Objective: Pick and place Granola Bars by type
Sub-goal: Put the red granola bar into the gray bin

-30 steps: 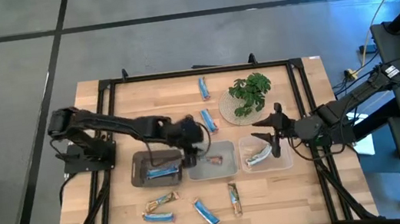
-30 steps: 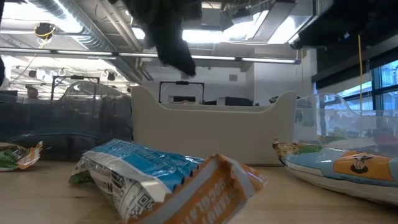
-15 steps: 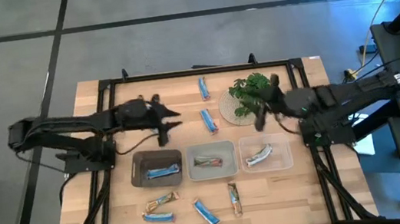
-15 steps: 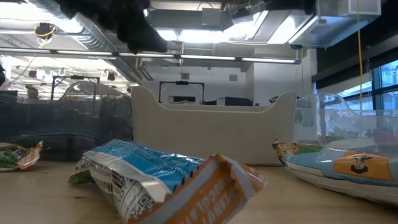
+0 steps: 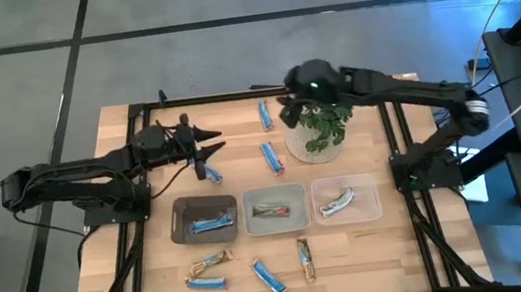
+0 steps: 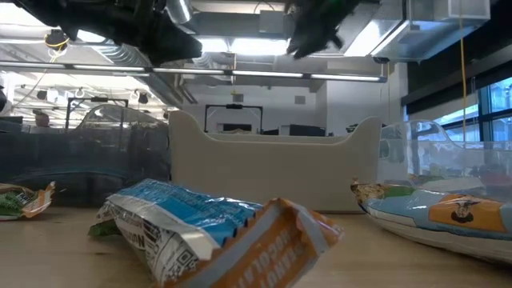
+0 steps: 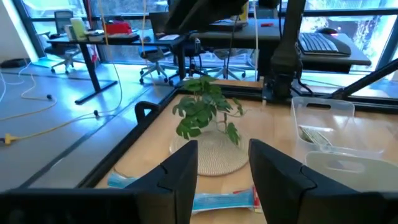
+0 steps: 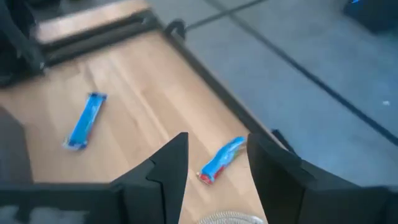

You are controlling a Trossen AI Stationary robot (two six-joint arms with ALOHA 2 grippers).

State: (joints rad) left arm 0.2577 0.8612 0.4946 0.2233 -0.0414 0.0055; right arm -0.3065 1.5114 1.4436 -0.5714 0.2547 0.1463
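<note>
1. We see the left pincer [image 5: 212, 144] hanging over the desk [image 5: 157, 281] with its fingers apart and nothing between them, just beside a blue bar [image 5: 210, 173] lying behind the dark tray [image 5: 180, 235].
2. The right pincer [image 5: 289, 114] hovers at the far side, fingers apart and empty, between the plant [image 5: 326, 122] and another blue bar [image 5: 266, 115]; its wrist view shows that bar [image 8: 222, 159] just ahead of the fingers.
3. Three trays sit in a row: the dark one holds a blue bar [image 5: 212, 223], the middle tray [image 5: 299, 220] a brown-red bar [image 5: 271, 209], the clear tray [image 5: 370, 210] a silvery bar [image 5: 336, 201].
4. A third blue bar [image 5: 271, 157] lies mid-desk; four more bars lie near the front edge [image 5: 256, 268].
5. We judge the risk to be the plant: the right arm works close against its leaves, and a careless descent could snag them or nudge its plate [image 5: 297, 147].
6. A slick wrapper could also slip from a shallow grip.
</note>
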